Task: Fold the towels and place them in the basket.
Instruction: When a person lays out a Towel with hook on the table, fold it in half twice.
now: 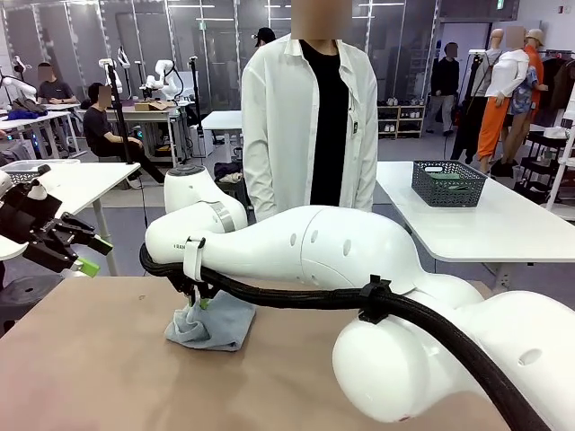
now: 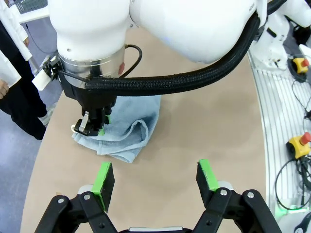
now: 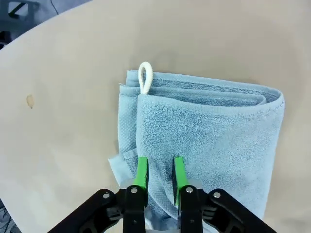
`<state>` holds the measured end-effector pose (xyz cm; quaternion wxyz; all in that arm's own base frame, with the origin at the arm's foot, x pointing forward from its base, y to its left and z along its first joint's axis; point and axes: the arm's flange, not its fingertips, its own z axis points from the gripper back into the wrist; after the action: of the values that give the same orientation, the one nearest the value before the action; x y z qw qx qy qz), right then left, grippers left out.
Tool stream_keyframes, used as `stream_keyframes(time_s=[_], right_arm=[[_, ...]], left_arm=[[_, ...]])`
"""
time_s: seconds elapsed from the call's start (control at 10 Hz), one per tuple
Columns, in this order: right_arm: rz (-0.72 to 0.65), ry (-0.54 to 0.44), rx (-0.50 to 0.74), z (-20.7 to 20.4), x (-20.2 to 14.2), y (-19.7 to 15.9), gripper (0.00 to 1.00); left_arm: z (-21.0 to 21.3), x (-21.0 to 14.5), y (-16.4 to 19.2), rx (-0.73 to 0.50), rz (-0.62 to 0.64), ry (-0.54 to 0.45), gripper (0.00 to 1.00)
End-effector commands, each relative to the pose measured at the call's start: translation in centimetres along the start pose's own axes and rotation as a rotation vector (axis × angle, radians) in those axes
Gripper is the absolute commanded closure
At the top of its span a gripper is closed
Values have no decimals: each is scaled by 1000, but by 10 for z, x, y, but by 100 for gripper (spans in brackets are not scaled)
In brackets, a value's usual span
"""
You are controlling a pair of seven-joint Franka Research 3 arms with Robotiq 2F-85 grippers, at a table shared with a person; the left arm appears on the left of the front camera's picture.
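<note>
While you look across the brown tabletop (image 1: 90, 359), you see the pale blue-grey terry towel (image 1: 214, 323) lying folded near its middle, at about eight o'clock from the big white right arm (image 1: 359, 269) that reaches over from the right. The right gripper (image 3: 157, 170) points down onto that towel; its green-padded fingers (image 3: 141, 172) stand a narrow gap apart, with a ridge of the cloth between them. You cannot tell from these views whether they pinch it or merely rest around it. From the right wrist view, a cream hanging loop (image 3: 145, 76) sits at the towel's twelve o'clock edge, and a folded edge runs along its three o'clock side.

Your left gripper (image 2: 156, 178) hangs above bare tabletop with its fingers spread wide and nothing between them; the towel lies to its right, apart from it. The dark grey lattice-sided plastic basket (image 1: 447, 182) stands on a white table (image 1: 503, 224) at two o'clock, beside the person in a white coat (image 1: 310, 126).
</note>
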<state>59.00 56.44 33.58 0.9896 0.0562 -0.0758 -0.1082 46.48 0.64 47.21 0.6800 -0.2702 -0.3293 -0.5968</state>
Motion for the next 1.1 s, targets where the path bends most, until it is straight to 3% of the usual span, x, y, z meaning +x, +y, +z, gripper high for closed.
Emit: stream_keyframes(time_s=[0.0,0.1,0.2,0.3,0.7,1.0], right_arm=[[17,14,26,7,12,14,39],[18,12,45,17,11,6,56],[15,14,67,31,8,-10,19],[12,25,93,44,5,-30,36],[27,60,207,64,-6,-110,36],[33,110,218,63,-28,-146,36]], left_arm=[[0,0,0,4,-2,-5,14],[0,0,0,4,-2,-5,14],[0,0,0,4,-2,-5,14],[0,0,0,4,-2,-5,14],[0,0,0,4,-2,-5,14],[0,0,0,4,-2,-5,14]])
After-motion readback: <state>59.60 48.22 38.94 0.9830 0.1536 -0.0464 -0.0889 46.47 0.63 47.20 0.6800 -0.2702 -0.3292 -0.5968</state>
